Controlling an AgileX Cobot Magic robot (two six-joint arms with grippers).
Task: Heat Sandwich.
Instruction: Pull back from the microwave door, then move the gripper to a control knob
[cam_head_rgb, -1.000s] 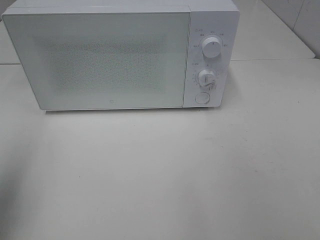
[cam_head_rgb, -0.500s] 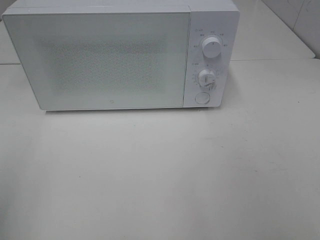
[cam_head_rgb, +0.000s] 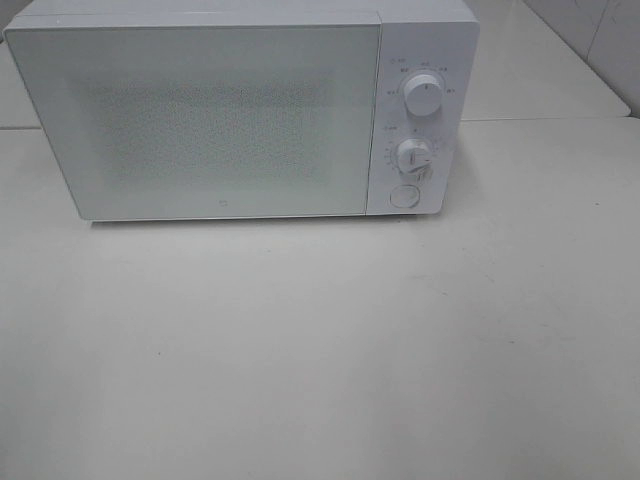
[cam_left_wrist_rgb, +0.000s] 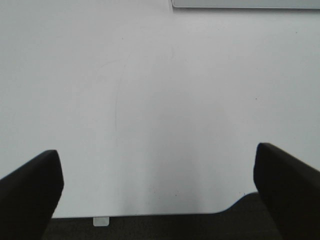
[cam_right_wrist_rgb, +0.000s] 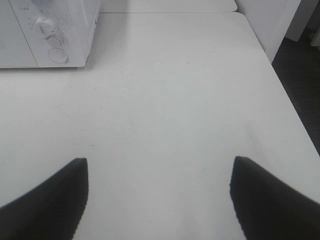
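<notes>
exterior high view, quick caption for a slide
Closed white microwave on a pale table; two dials above a round button on its right panel.

Smooth white surfaces, mostly matt.
The microwave (cam_head_rgb: 240, 115) has a smooth white plastic-looking casing, a finely speckled door panel (cam_head_rgb: 200, 125) and 2 smooth knobs (cam_head_rgb: 424, 97); the worktop (cam_head_rgb: 320, 350) is matt off-white, faintly scuffed; the fingers (cam_left_wrist_rgb: 30, 187) are matt black.
</notes>
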